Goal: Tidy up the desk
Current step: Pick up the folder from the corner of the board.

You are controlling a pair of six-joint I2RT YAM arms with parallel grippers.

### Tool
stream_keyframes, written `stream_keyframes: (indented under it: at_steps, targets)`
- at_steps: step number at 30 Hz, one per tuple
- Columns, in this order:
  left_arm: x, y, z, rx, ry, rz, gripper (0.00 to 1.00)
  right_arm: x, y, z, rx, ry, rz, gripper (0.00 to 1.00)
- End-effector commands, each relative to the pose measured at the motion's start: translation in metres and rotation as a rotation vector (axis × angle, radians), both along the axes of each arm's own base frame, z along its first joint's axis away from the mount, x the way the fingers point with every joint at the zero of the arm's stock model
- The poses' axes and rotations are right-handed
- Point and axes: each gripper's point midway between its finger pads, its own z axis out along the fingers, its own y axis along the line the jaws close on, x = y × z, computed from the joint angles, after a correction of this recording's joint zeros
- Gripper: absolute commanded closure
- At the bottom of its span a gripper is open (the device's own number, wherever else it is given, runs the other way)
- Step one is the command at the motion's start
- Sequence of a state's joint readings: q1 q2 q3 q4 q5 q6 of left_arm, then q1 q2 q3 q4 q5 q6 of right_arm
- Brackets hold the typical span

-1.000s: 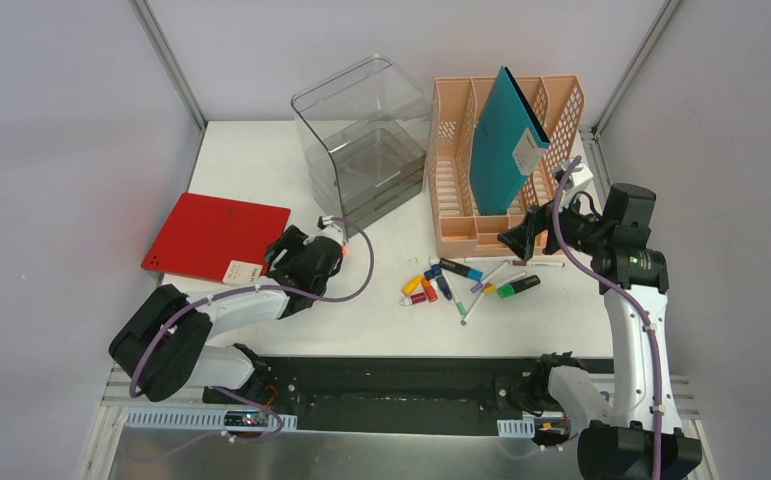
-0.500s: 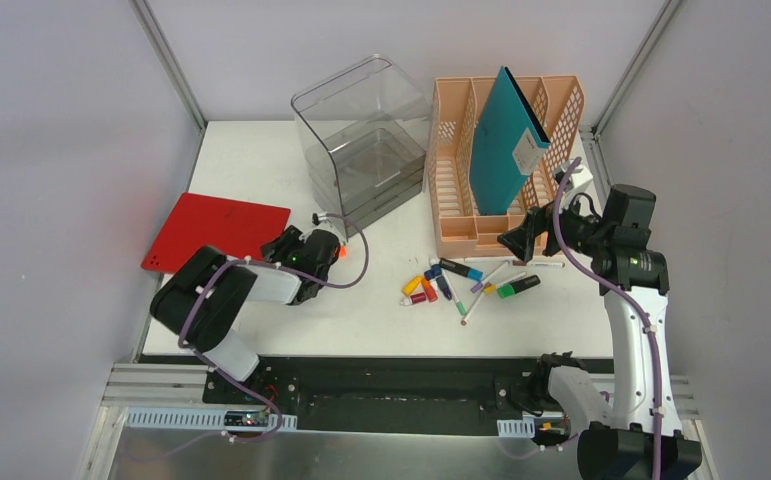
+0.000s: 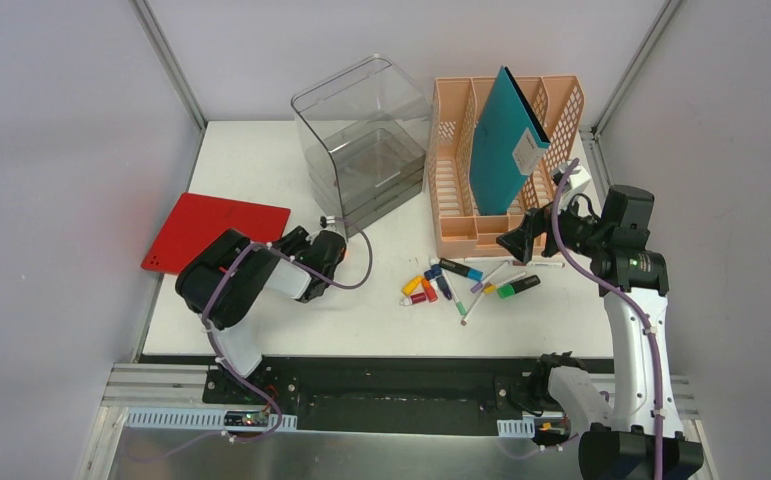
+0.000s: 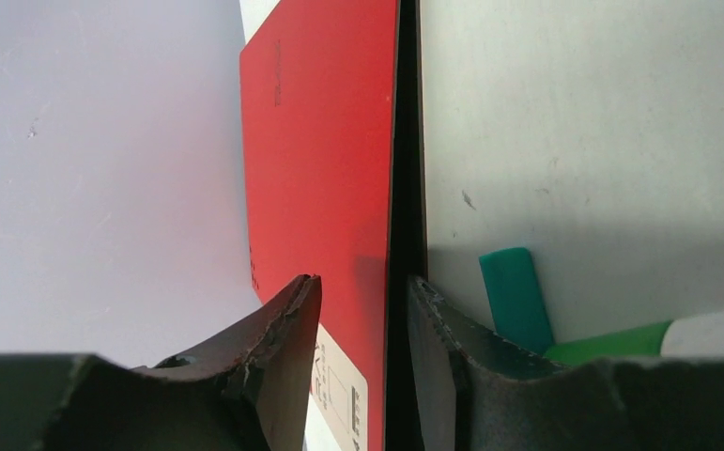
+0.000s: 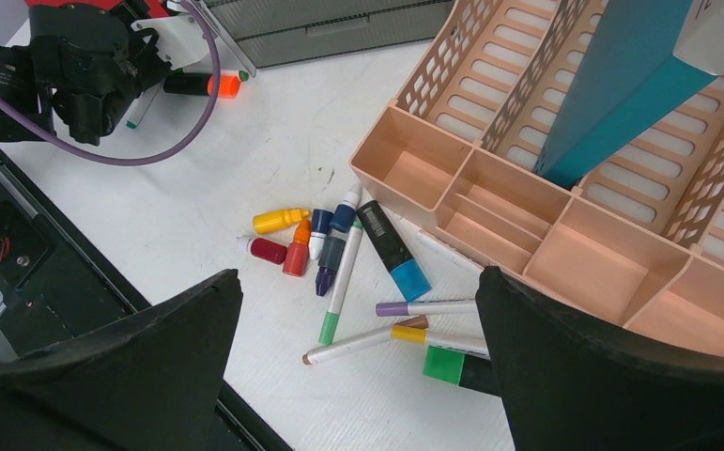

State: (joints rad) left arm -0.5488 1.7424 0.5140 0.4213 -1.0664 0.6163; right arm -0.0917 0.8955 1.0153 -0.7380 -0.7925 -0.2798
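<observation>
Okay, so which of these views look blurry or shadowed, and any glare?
Left wrist: left fingers dark and soft up close, a grey shadow on the desk beside them. Right wrist: right fingers blurred, markers sharp. Top external: even light, faint sheen on the clear box rim.

red folder (image 3: pixel 211 230) at desk (image 3: pixel 261 160) edge, scattered markers (image 3: pixel 459 269)

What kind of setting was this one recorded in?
Probably a lab robot cell staged as an office desk: a white desk between aluminium rails and grey walls, with a peach file rack, scattered markers and a red folder.
</observation>
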Motion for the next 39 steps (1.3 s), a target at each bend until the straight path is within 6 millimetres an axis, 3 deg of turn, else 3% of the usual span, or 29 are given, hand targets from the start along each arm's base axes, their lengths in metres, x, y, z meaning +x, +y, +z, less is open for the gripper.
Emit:
stream_keyframes:
  at_steps: [1, 7, 14, 18, 21, 24, 27, 31, 35, 39]
  targets:
    - [0.010, -0.001, 0.001, 0.015, -0.017, 0.012, 0.61, -0.001, 0.003, 0.011, -0.015, -0.057, 0.020, 0.01]
    - [0.010, 0.002, 0.004, 0.010, -0.028, 0.018, 0.66, -0.002, 0.005, 0.011, -0.011, -0.057, 0.030, 0.01]
    - [0.009, 0.003, 0.009, 0.004, -0.056, 0.028, 0.83, -0.002, 0.005, 0.011, -0.011, -0.055, 0.029, 0.01]
    - [0.010, 0.002, 0.010, -0.002, -0.061, 0.026, 0.83, -0.001, 0.005, 0.010, -0.010, -0.048, 0.030, 0.01]
    - [0.014, 0.003, 0.011, 0.032, -0.083, 0.039, 0.70, -0.001, 0.005, 0.009, -0.010, -0.048, 0.029, 0.01]
    - [0.016, 0.005, 0.014, 0.072, -0.109, 0.034, 0.67, -0.001, 0.004, 0.009, -0.011, -0.048, 0.028, 0.01]
    - [0.017, 0.005, 0.015, 0.082, -0.113, 0.030, 0.77, -0.001, 0.005, 0.009, -0.009, -0.048, 0.030, 0.01]
    - [0.016, 0.006, 0.020, 0.069, -0.135, 0.034, 1.00, -0.002, 0.004, 0.010, -0.009, -0.050, 0.029, 0.01]
    - [0.013, 0.002, 0.031, 0.059, -0.167, 0.031, 1.00, -0.002, 0.005, 0.009, -0.005, -0.046, 0.034, 0.01]
    - [0.012, -0.014, 0.057, 0.044, -0.219, -0.008, 1.00, -0.003, 0.007, 0.009, 0.004, -0.045, 0.048, 0.01]
